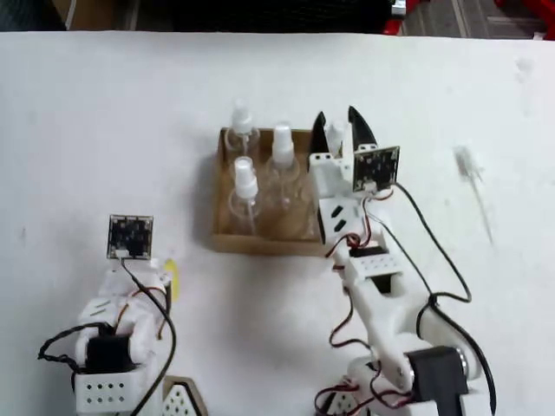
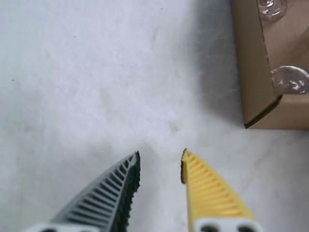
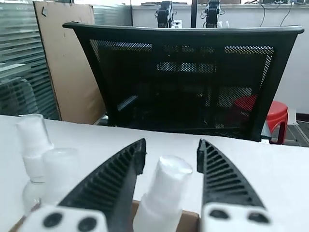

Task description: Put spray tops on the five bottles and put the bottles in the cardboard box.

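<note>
Your right gripper [image 1: 336, 114] sits, in the high view, over the right wall of the cardboard box [image 1: 260, 245], with its two black fingers parted to either side of a white spray top [image 1: 335, 135]. From up here you cannot tell whether that top's bottle stands inside the wall or just against it. Three capped bottles [image 1: 245, 186] stand upright in the box, two along the far side and one nearer you. The box rests mid-table on the white table [image 1: 104, 130]. A thin pale streak [image 1: 473, 173] lies well to the right, too faint to name. Your left arm [image 1: 117, 347] is at the near left corner, well apart from the box. In the left wrist view, your left gripper [image 2: 160, 153] hangs over bare table. Its grey finger [image 2: 118, 193] and yellow finger [image 2: 212, 193] are spread moderately with nothing between them. A corner of the box is near, and through its opening you see clear parts of the bottles, which the high view also gives you. The right wrist view shows you more of the room: a black mesh chair [image 3: 193, 82] beyond the table's far edge, a red stool [image 3: 256, 106] behind it, and a brown board [image 3: 67, 63] leaning at the side. In this view the spray top leans slightly between the black fingers, with a narrow gap on each side, so the fingers are not clamped on it.
</note>
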`<state>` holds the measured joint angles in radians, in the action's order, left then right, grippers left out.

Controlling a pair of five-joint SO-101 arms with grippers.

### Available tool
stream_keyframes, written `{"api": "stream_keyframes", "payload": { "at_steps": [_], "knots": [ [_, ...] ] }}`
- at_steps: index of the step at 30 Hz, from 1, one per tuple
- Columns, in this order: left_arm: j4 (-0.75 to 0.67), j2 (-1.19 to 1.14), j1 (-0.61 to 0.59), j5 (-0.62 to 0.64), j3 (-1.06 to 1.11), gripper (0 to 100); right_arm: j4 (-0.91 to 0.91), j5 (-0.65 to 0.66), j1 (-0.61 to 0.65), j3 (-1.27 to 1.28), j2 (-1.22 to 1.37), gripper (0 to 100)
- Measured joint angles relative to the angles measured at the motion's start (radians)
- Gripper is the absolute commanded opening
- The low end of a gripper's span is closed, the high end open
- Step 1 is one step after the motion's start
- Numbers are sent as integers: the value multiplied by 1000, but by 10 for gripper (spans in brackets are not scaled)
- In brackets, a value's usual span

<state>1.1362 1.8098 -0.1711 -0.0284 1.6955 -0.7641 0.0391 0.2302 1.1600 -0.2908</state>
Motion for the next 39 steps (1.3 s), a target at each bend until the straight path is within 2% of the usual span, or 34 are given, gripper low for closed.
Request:
{"api": "stream_keyframes", "payload": {
  "at_steps": [5,9,11,14,17,21,25,30,33,39],
  "knots": [
    [0,0,0,0,0,135,15,0,-2,23,-109,107],
    [0,0,0,0,0,135,173,0,0,-2,-239,62],
    [0,0,0,0,0,135,313,-9,-9,-54,-321,49],
    [0,0,0,0,0,135,580,-103,-77,-195,-425,40],
    [0,0,0,0,0,135,888,-186,-189,-396,-456,22],
    [0,0,0,0,0,135,1257,-193,-350,-687,-393,16],
    [0,0,0,0,0,135,1473,-106,-462,-902,-238,16],
    [0,0,0,0,0,135,1689,144,-566,-1117,3,16],
    [0,0,0,0,0,135,1777,259,-597,-1224,144,18],
    [0,0,0,0,0,135,1883,361,-601,-1407,407,19]
  ]
}}
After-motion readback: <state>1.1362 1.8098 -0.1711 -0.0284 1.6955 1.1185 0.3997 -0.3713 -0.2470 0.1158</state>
